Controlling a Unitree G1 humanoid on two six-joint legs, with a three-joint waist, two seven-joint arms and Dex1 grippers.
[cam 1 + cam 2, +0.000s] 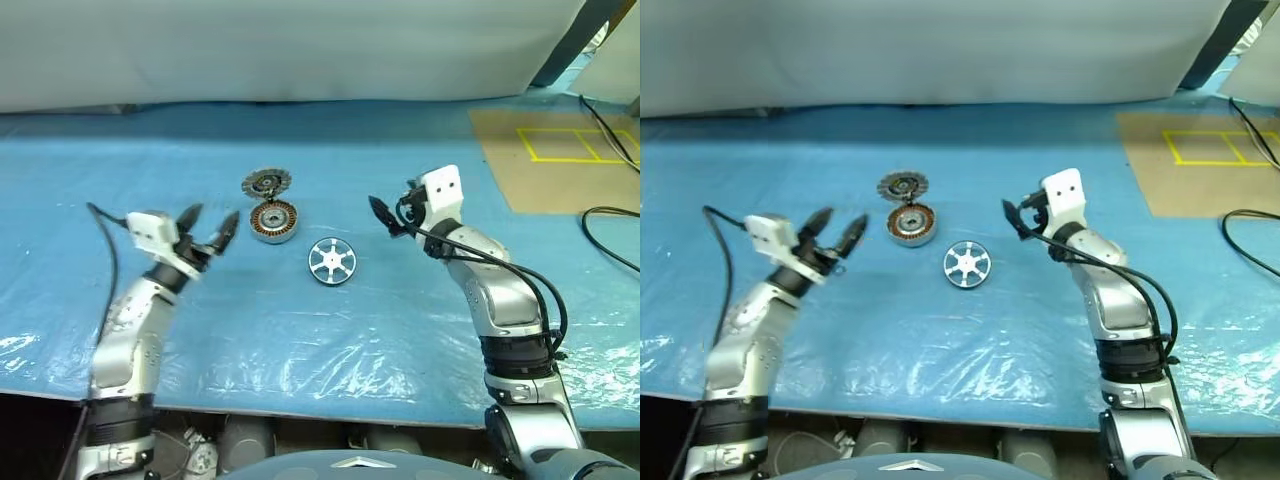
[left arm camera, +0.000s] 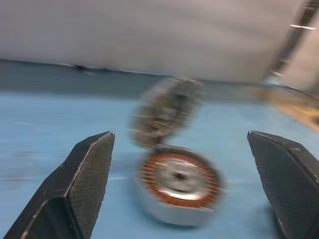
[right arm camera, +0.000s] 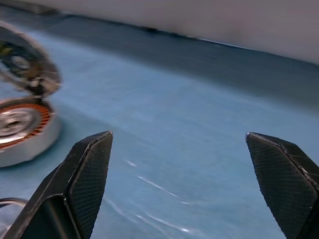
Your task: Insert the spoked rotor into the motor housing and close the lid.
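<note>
While both grippers hover apart, spoked rotor (image 1: 332, 262) lies unobstructed.

Even, bright overhead light; wrist views soft and smeared

The blue sheet (image 1: 300, 330) shows white glare streaks along its wrinkles near the front edge, and shadows under the parts are short and faint. The 2 head views are sharp across the middle. In the left wrist view the motor housing (image 2: 178, 185) and the lid (image 2: 167, 110) are blurred, the lid heavily; the 2 black fingers (image 2: 79, 186) stay crisp. The right wrist view is softly blurred towards its background.
</note>
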